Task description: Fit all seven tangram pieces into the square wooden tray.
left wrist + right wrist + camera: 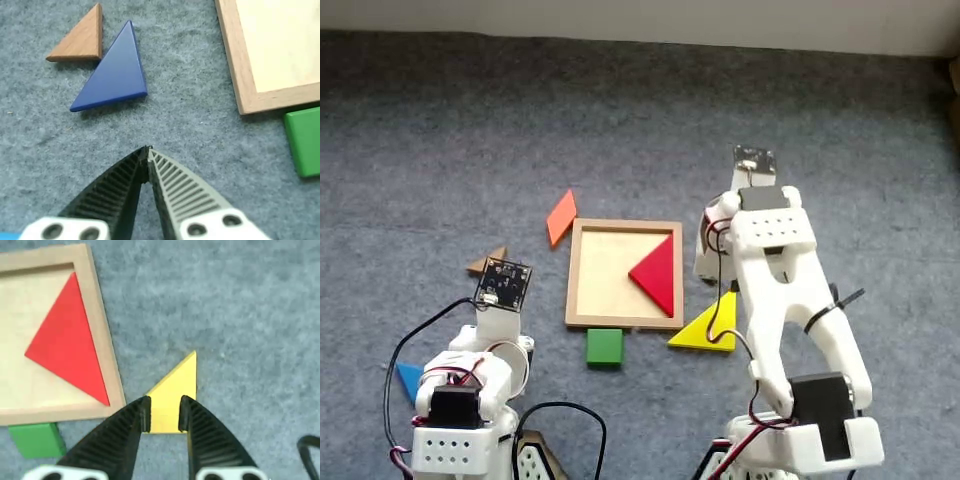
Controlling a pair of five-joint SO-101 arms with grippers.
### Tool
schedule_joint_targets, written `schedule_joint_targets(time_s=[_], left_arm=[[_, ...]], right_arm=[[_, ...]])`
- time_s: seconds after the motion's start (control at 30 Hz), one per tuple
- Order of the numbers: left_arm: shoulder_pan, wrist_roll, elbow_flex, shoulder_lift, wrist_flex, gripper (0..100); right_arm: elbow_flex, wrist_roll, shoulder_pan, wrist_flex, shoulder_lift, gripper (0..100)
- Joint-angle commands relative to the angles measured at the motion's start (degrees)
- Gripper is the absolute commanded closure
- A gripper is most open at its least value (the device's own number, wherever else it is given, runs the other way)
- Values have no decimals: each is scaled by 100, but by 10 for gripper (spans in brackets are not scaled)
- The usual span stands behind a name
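The square wooden tray (576, 275) lies mid-table with a red triangle (657, 275) in its right half. My right gripper (164, 413) hovers part shut over the yellow triangle (172, 395), which lies just outside the tray's (102, 340) near right corner. My left gripper (146, 153) is shut and holds nothing; it points at bare carpet short of a dark blue triangle (115, 75) and a brown triangle (80, 40). Against the tray's near edge sits a green square (605, 346). An orange parallelogram (561, 217) lies by the tray's far left corner.
A light blue piece (410, 378) pokes out beside the left arm's base. The brown triangle (488, 262) lies left of the tray, by the left arm's wrist camera (503, 283). Grey carpet (470, 130) covers the table, with open room at the far side.
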Motion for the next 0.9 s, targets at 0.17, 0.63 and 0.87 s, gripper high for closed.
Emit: schedule_joint_targets(time_s=[0.17,0.63,0.87], left_arm=[[-57,44,110,-189,44,977],[-57,44,110,-189,44,977],[-57,44,110,-189,44,977]], right_arm=[[-233,-1099,-409,1393,-409,903],[1323,-3367,-725,-681,-409,697],[1516,-3640,-910,-778,-409,669]])
